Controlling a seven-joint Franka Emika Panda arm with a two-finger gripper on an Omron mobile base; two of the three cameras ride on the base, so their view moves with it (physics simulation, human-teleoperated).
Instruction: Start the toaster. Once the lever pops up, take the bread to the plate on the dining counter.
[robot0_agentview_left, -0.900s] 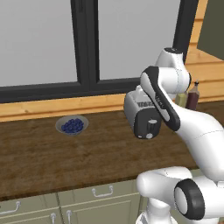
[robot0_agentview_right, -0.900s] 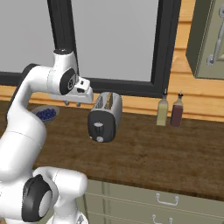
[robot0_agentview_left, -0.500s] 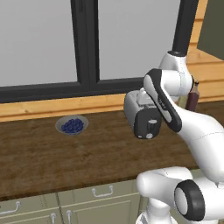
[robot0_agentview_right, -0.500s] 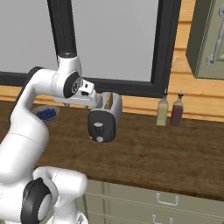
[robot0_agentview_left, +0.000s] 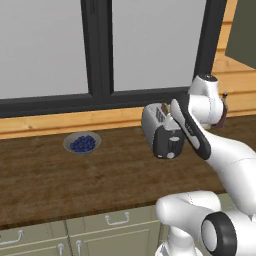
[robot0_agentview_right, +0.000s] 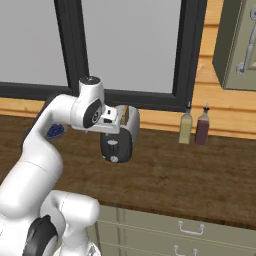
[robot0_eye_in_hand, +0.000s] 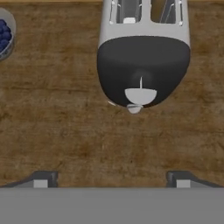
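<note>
Since the earlier frames our arm has come down and forward a little over the toaster (robot0_eye_in_hand: 143, 57), and the pincer (robot0_eye_in_hand: 111, 180) has spread; its two tips now stand far apart at the bottom of the hand view, holding nothing. The toaster itself has not shifted. It stands on the dark wooden desk (robot0_agentview_left: 60, 180) under the window, its black end face turned toward us, with the round silver knob (robot0_eye_in_hand: 140, 94) low on that face. We look straight down over that end. The lever shows as a pale half-disc on the thin vertical slot above the knob. In the right slot a brown bit shows, which may be the bread (robot0_eye_in_hand: 129, 20), sitting low.

We judge that we are still at the first step: starting the toaster, or waiting just after the push. Next we need to confirm whether the lever is down; if not, bring a tip onto it and press straight down along the slot, keeping clear of the knob.

The bowl of blueberries (robot0_agentview_left: 82, 143) rests well to the left, and two bottles (robot0_agentview_right: 194, 127) stand to the right by the wall.
</note>
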